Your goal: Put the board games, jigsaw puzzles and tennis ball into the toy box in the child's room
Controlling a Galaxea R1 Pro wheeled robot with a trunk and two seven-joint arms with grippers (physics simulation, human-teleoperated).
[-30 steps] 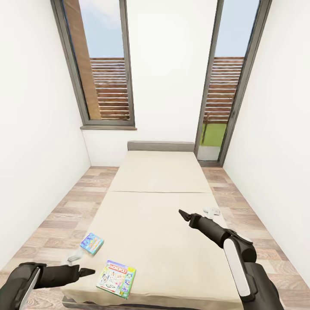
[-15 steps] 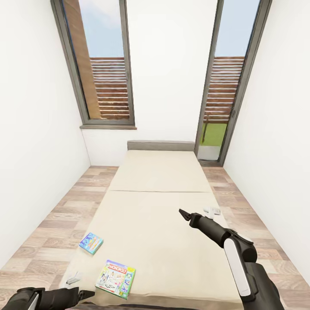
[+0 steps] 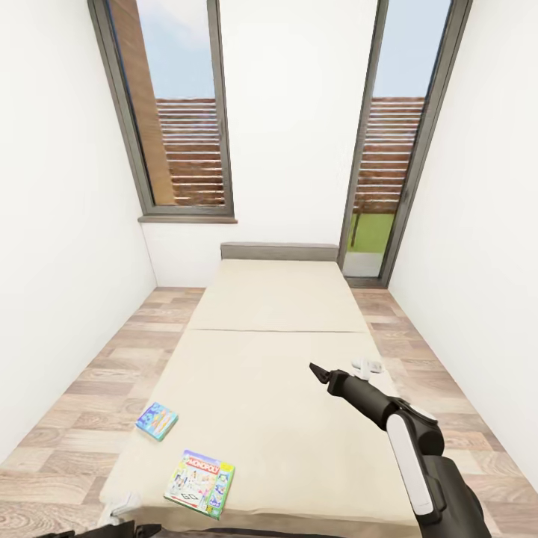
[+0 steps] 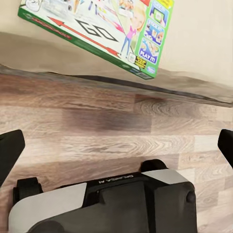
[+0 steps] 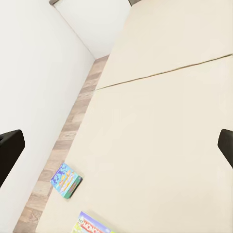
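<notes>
Board games lie on the bed (image 3: 276, 359): the green-edged game box (image 3: 200, 483) sits near the foot edge toward the bed's left corner, and the blue game box (image 3: 157, 421) hangs at the left side edge a little farther up, partly over the mattress rim. Neither is held.

The left claw (image 4: 116, 145) hangs low beside the foot of the bed, its two dark fingertips (image 4: 9, 150) spread wide apart with nothing between them; its camera looks over wood plank flooring (image 4: 116, 121) up at the green-edged box's overhanging corner. The right claw (image 5: 116, 145) hovers above the middle of the mattress, likewise released, fingertips far apart and nothing between them.

The step in hand looks like picking up the first game from the bed. Since the boxes are thin and flat, a good approach would be to raise the left claw to mattress height and close over the edge nearest the foot, where the box pokes past the soft surface, rather than pressing down from above. The blue box could be taken from its side edge the same way.

Nothing blocks the reach; the bed frame (image 4: 145, 82) under the mattress lip is the one thing to clear on the way up. Tall windows (image 3: 179, 112) and white walls stand well away.
</notes>
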